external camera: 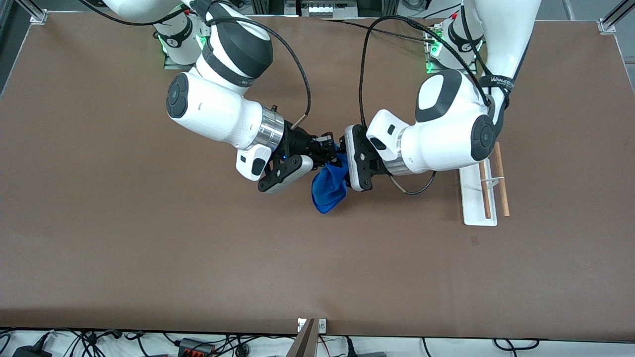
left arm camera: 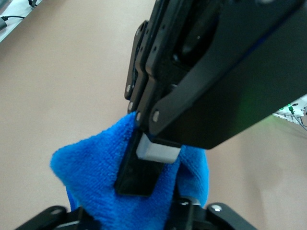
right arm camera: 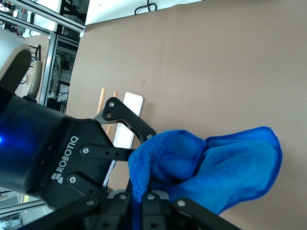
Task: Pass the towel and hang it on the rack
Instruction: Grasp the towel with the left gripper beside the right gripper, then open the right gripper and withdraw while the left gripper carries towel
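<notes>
— Over mid-bench: towel [external camera: 328,189] up in the air, pinched at its top between two pincers meeting head-on, lower part dangling free.

— Right pincer [external camera: 333,151]?

— Clamped shut on the towel's upper edge; seen plainly from the right wrist, blue folds [right arm camera: 211,167] bunched at the fingertips.

— Left pincer [external camera: 342,159]?

— Pressed into the same bunch from the left arm's end. From the left wrist, black finger with a white pad [left arm camera: 156,149] sunk in the cloth [left arm camera: 96,177]. Fingers around the fabric, but fully gripping or not: cannot tell.

— Rack [external camera: 478,198]?

— Flat on the bench toward the left arm's end, partly under the left arm's elbow. White base, two wooden rods [external camera: 501,181] side by side, nothing hanging on them. Well apart from the towel.
</notes>
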`<state>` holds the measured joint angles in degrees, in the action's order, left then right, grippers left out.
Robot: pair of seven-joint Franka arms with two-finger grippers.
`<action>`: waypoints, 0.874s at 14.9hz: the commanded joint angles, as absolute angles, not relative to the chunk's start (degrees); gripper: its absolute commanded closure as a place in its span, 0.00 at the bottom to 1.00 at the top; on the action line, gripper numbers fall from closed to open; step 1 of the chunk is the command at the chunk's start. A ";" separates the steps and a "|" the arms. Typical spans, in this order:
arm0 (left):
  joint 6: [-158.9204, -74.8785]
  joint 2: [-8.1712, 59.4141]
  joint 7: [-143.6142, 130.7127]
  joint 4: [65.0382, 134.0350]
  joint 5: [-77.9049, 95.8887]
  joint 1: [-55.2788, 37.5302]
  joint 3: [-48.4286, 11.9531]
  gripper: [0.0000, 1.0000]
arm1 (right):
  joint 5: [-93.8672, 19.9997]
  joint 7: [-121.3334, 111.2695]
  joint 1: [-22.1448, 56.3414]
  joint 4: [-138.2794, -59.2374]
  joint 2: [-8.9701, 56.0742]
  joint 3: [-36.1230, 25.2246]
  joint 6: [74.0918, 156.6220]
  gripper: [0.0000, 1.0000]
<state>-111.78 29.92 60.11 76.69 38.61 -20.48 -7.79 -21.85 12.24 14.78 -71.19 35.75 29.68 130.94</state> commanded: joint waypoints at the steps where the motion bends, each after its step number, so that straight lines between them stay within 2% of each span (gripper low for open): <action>1: -111.80 30.59 60.03 75.06 38.94 -21.18 -7.03 0.97 | -22.32 11.69 14.59 -71.98 35.24 29.88 131.48 1.00; 3: -111.80 30.41 59.94 75.06 36.66 -21.18 -7.29 0.99 | -22.32 11.69 14.59 -71.98 35.16 29.88 131.40 1.00; 4: -111.54 30.32 59.85 75.06 36.39 -21.01 -7.29 0.99 | -22.32 11.69 14.50 -71.98 35.16 29.88 131.40 0.80; 5: -111.19 30.32 59.42 75.06 36.39 -20.83 -7.03 0.99 | -22.41 12.21 14.59 -71.98 35.07 29.88 131.40 0.29; 6: -111.01 30.15 59.24 75.06 36.13 -20.48 -6.68 0.99 | -22.33 12.13 14.50 -71.98 34.81 29.88 131.31 0.00; 10: -107.85 27.96 58.54 75.49 36.12 -18.55 -6.33 0.99 | -21.54 12.04 13.63 -71.98 34.63 28.75 129.39 0.00; 13: -101.10 25.06 52.85 75.76 31.84 -15.92 -5.10 0.99 | -14.88 12.04 13.36 -72.07 33.66 24.89 121.85 0.00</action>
